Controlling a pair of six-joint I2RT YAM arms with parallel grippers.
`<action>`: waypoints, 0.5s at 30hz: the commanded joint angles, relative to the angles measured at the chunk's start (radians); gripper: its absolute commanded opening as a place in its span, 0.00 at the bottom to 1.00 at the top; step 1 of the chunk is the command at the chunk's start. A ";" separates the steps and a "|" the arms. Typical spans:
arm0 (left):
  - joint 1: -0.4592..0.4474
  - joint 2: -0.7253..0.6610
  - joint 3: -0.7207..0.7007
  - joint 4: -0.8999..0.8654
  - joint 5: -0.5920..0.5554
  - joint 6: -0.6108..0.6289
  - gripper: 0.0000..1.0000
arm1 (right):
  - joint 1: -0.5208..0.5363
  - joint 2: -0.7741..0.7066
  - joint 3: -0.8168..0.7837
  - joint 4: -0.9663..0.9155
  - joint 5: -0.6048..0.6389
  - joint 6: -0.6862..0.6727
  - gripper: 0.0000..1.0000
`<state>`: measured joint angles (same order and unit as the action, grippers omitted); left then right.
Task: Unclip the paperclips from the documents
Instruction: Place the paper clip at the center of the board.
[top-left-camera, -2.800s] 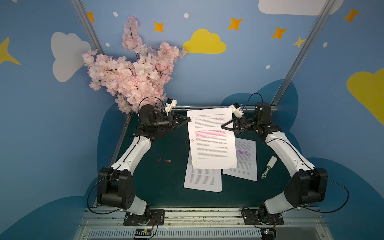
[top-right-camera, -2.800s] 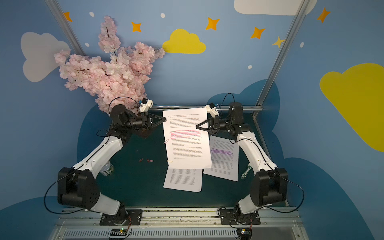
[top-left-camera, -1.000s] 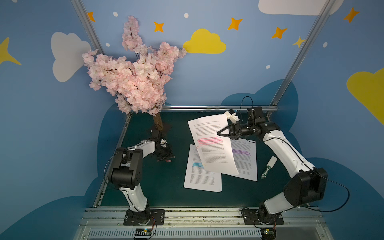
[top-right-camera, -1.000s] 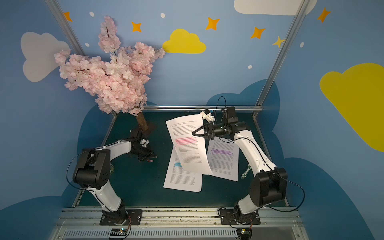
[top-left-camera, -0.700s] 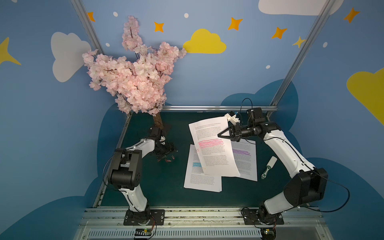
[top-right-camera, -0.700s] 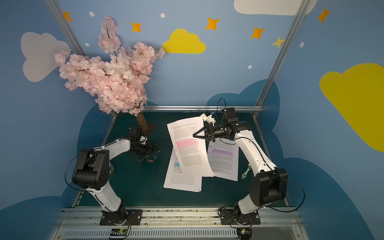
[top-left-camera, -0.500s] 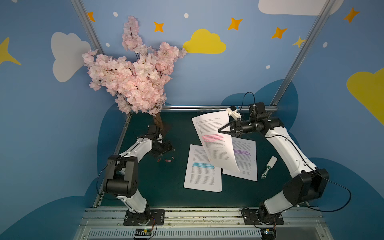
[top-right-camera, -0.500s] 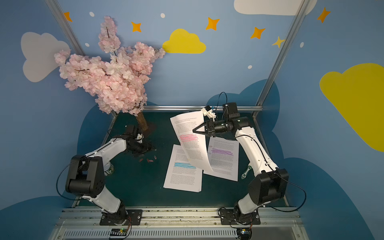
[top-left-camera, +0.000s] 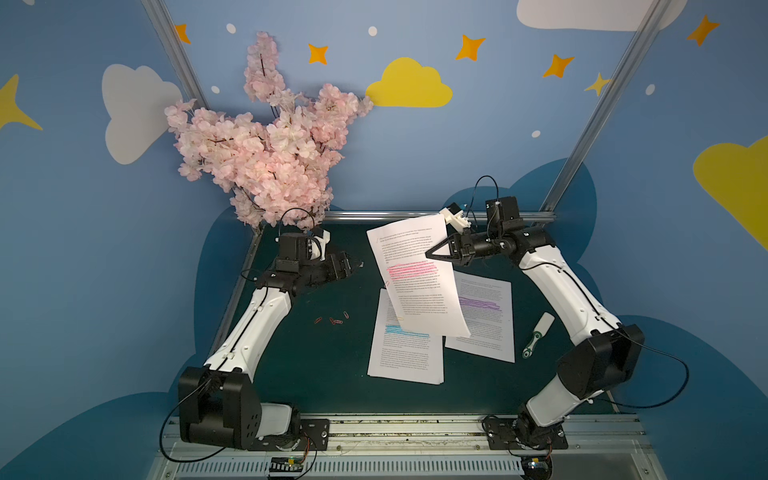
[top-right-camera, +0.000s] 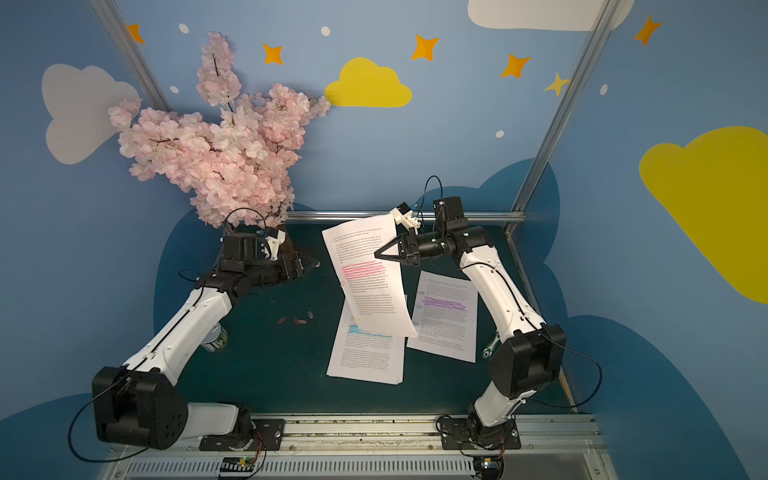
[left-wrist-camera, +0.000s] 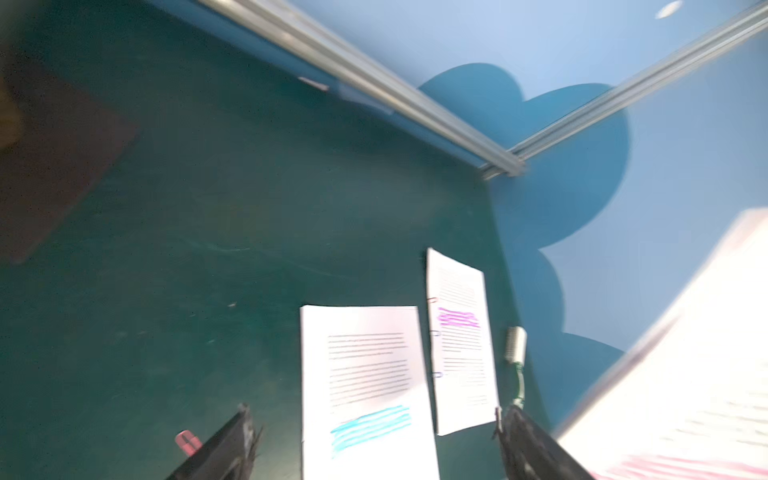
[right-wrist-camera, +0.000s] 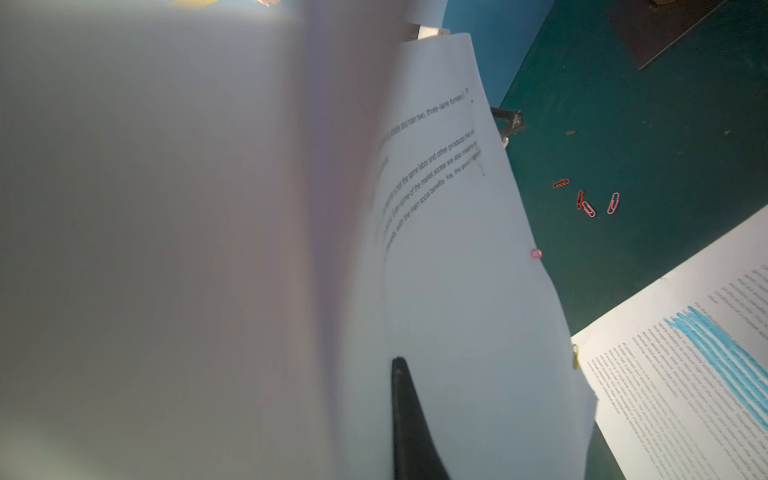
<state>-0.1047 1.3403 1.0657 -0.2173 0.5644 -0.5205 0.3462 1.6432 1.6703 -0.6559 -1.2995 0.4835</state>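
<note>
Red and pink paperclips (top-left-camera: 332, 320) lie loose on the mat (top-left-camera: 316, 374) near your left gripper (top-left-camera: 347, 266), whose jaws stand spread and empty. Further right the pink document (top-left-camera: 415, 286) hangs limp in the air, partly over the blue document (top-left-camera: 403, 357), a clip (right-wrist-camera: 536, 254) riding its free left edge. Paper this thin will likely bend and swing, so take the slippery wire loop by its outer end and slide it off edgewise. Your right gripper (top-left-camera: 430, 252) pinches that sheet's right edge; the purple document (top-left-camera: 484, 328) lies flat beyond.
</note>
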 joint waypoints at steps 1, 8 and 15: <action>-0.001 -0.032 -0.077 0.402 0.197 -0.146 0.92 | 0.004 -0.008 0.033 0.116 -0.056 0.081 0.00; -0.023 -0.049 -0.136 0.649 0.347 -0.222 0.91 | 0.004 -0.019 -0.005 0.291 -0.097 0.223 0.00; -0.100 -0.021 -0.143 0.779 0.405 -0.275 0.92 | 0.004 -0.013 -0.015 0.528 -0.138 0.417 0.00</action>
<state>-0.1787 1.3109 0.9272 0.4446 0.9024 -0.7589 0.3466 1.6432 1.6619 -0.2855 -1.3930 0.7914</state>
